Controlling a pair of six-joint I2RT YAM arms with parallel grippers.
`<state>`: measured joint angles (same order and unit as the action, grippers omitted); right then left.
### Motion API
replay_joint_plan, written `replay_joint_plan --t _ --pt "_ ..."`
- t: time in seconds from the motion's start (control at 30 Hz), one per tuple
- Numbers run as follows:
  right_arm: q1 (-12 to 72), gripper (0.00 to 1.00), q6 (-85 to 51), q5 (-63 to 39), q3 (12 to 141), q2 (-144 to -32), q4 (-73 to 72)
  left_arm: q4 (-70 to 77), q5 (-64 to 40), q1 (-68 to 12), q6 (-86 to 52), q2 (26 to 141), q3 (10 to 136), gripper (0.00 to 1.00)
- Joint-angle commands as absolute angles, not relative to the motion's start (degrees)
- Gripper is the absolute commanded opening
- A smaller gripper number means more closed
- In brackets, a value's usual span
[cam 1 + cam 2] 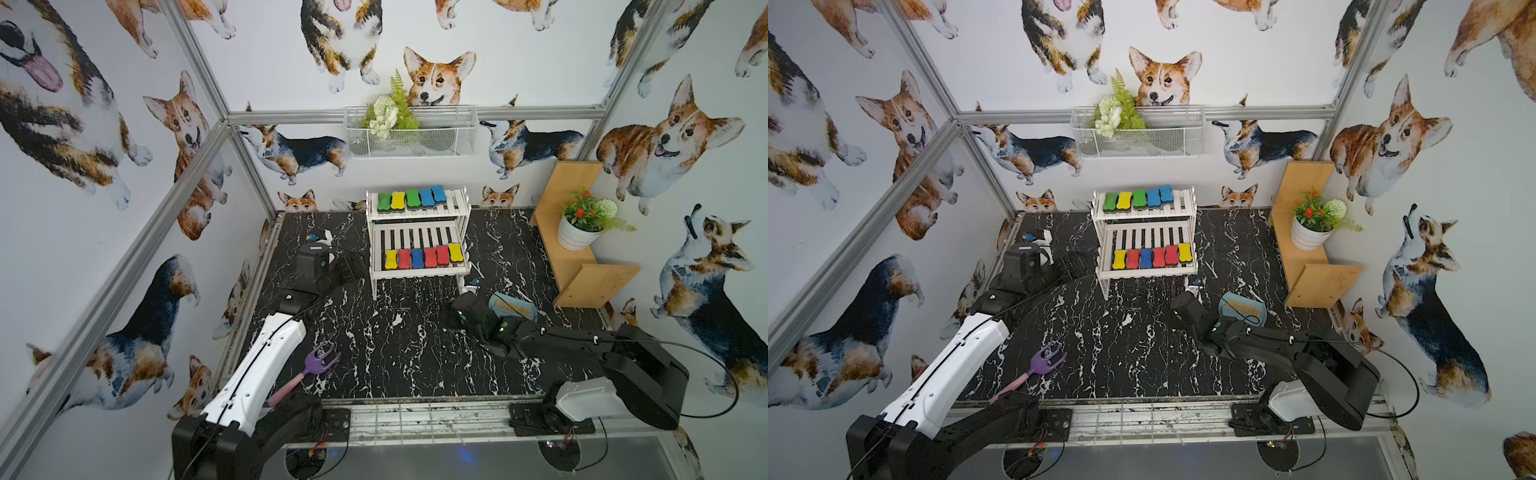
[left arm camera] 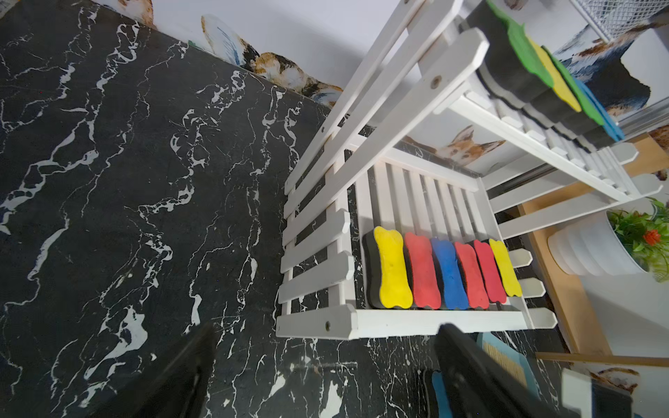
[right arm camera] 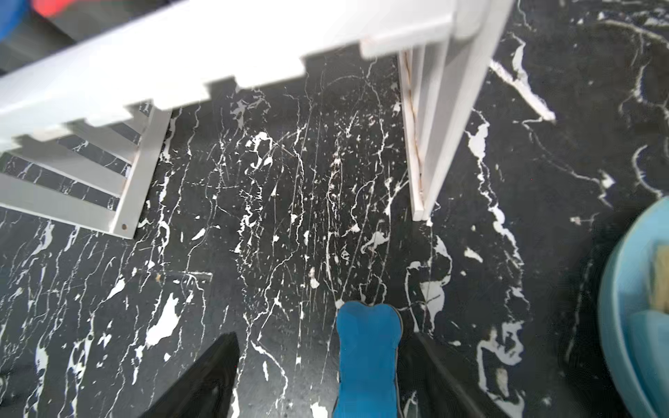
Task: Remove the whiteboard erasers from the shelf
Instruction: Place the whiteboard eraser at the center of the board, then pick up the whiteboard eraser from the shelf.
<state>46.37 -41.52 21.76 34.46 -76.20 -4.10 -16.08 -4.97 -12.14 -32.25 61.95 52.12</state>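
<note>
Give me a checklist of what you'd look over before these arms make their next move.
1. Right gripper open: ok, jaws stand apart.
2. Blue eraser off the shelf, on the table: ok, it lies between those jaws.
3. Blue eraser free of the fingers: cannot tell, one side sits close.
4. Left gripper open and empty: ok.
5. Shelf emptied: not ok, six erasers on the lower tier, five erasers on the top.

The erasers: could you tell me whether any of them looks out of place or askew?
One blue eraser lies on the black table, between the right gripper's open jaws, off the shelf. The upper row and lower row sit side by side there.
</note>
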Motion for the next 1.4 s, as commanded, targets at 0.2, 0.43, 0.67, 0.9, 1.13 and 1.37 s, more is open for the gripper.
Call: replay_joint_plan --t 0.2,0.43,0.67,0.9,1.13,1.37 --pt "46.3 0.78 -37.5 15.5 37.2 -64.9 5.6 -14.4 -7.8 -12.1 -32.4 61.4 52.0 1.00" --pt "46.3 0.74 -32.7 14.6 50.5 -60.5 13.5 -14.3 -8.3 -12.2 -32.3 60.6 51.7 1.00" --pt "44.8 0.72 -27.0 18.8 77.5 -73.3 25.4 -14.9 -7.7 -12.2 -31.1 60.8 51.6 1.00" --pt "35.7 0.70 -25.2 13.3 101.9 -90.6 33.4 -14.4 -9.8 -12.2 -30.6 61.3 51.2 1.00" --pt "32.9 0.64 -21.9 16.9 124.4 -106.6 40.6 -14.6 -9.5 -12.3 -30.2 61.1 51.0 1.00" --pt "28.5 0.55 -21.8 12.1 132.9 -114.4 43.6 -14.6 -9.2 -12.3 -30.0 60.8 50.7 1.00"
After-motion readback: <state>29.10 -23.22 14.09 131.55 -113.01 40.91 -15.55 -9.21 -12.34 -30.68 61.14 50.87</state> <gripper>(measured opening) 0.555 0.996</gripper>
